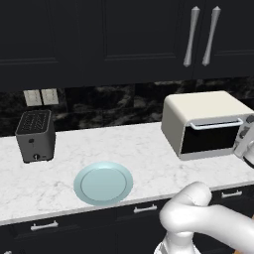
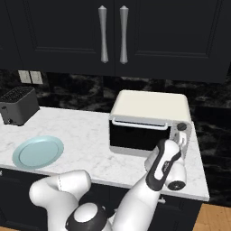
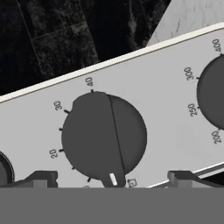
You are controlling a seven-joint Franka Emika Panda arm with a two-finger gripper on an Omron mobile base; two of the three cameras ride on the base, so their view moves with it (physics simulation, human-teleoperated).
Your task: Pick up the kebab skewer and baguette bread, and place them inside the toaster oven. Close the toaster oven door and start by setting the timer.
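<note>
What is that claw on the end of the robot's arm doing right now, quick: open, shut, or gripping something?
End effector: open and holding nothing, its two fingertips spread on either side of the timer knob on the toaster oven.

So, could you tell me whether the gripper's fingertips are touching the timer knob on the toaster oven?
Apart. In the hand view the fingertips flank the timer knob, with pale panel showing between each tip and it.
</note>
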